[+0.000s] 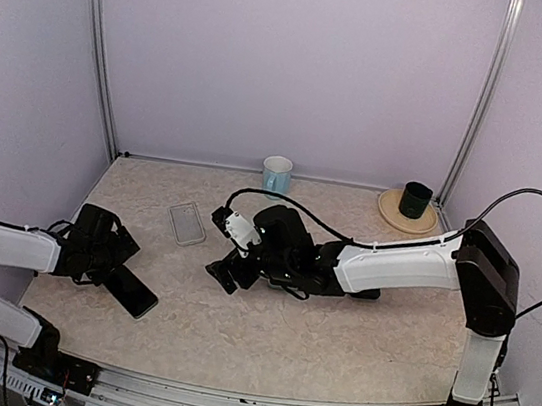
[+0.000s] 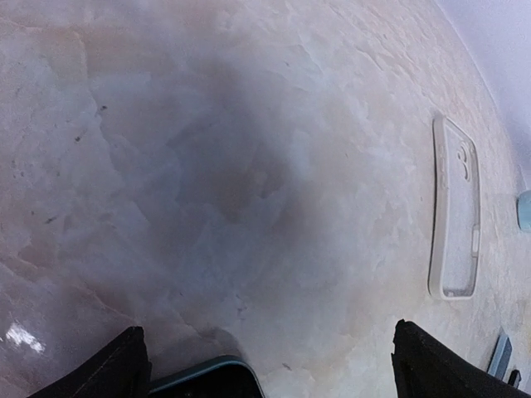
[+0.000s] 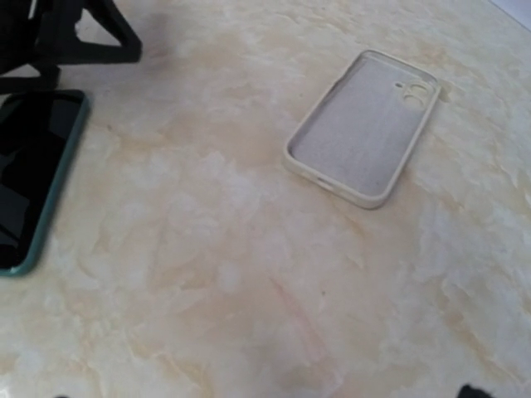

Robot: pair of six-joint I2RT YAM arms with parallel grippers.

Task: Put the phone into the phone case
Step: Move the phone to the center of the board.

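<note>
- The phone (image 2: pixel 203 381) lies closest, dark face up on the tabletop (image 1: pixel 332 343). Its end sits just between my left jaws, which stand wide apart and grip nothing.
- My right jaws are spread wide too and empty, near the phone case (image 1: pixel 187 223).
- The case lies flat, hollow side up, apart from the phone.
- Nothing is done yet — by my judgement, lifting, carrying and pressing in are all left.

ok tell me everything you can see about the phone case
The cream, soft-looking rectangular phone case has rounded corners, a raised rim all round and a camera cutout in one corner. It lies flat on the beige marbled table, open side up and empty, left of centre in the top view. Nothing touches it but the table.
</note>
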